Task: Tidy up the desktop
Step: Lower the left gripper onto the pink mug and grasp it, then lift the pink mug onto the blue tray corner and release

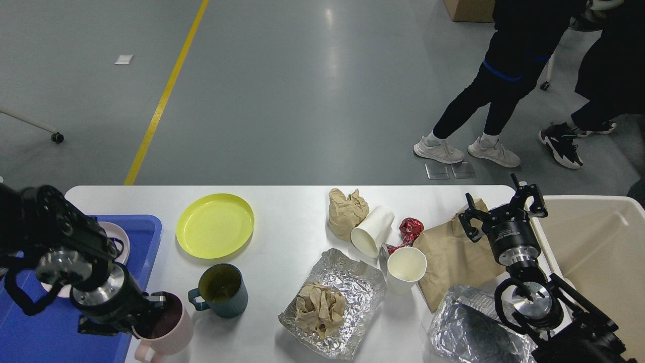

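Gripping the pink mug (pixel 169 327) rim, left gripper (pixel 146 315) sits at the desktop (pixel 282 201) near-left corner beside the blue tray (pixel 146 237), likely to move dishes there. Fingers look closed on the rim, though partly hidden. Right gripper (pixel 504 206) hangs fingers spread wide, empty, over the brown bag (pixel 448 257), next to the beige bin (pixel 594 242), probably for trash. Desktop spans below both grippers, cluttered: yellow plate (pixel 215 225), teal mug (pixel 221 291), foil (pixel 352 287), paper cups (pixel 405 269).
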{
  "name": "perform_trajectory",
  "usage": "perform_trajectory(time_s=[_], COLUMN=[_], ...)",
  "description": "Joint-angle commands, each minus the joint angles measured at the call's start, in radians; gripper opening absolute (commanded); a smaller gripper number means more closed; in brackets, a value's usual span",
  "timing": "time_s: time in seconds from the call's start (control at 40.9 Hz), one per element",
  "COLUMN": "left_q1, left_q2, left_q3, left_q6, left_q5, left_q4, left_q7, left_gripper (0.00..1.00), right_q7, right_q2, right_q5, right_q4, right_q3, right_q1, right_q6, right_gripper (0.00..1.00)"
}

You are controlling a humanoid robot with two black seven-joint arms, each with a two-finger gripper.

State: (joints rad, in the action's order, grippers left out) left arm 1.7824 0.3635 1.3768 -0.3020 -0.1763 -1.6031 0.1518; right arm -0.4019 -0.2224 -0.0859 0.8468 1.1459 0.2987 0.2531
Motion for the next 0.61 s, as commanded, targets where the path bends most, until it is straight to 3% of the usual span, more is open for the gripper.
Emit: perform_trajectory(time_s=[0.0,0.147,0.195,0.342,0.415,0.586], left_q1=[0.173,0.376,0.518,0.728,0.776,0.787], left_q2=[0.011,0.006,0.003,-0.008,-0.011,-0.011], left_q3=[0.062,0.114,0.14,0.168,0.177,0.202], left_q6=[-0.094,-0.224,-0.342,-0.518,-0.555,-0.557], left_q5=[0.001,0.001,0.001,0.0,0.0,0.0], left_q4=[-0.073,-0.129,-0.149,-0.155,-0.153,-0.152], left_q7=[0.0,-0.003,-0.006,-0.015,-0.015,-0.015], left_gripper=[0.0,0.0,0.0,0.0,0.0,0.0], right_q7=[0.0,0.0,0.0,0.0,0.0,0.0], right_q2=[0.0,0.0,0.0,0.0,0.0,0.0], right_q5=[0.0,0.0,0.0,0.0,0.0,0.0], right_q4=[-0.002,-0.002,-0.002,-0.002,-0.002,-0.002], right_q3=[0.0,0.0,0.0,0.0,0.0,0.0], right_q1=[-0.001,0.0,0.0,0.0,0.0,0.0], right_q6=[0.0,0.0,0.0,0.0,0.0,0.0], right_gripper=[1.0,1.0,1.0,1.0,1.0,1.0])
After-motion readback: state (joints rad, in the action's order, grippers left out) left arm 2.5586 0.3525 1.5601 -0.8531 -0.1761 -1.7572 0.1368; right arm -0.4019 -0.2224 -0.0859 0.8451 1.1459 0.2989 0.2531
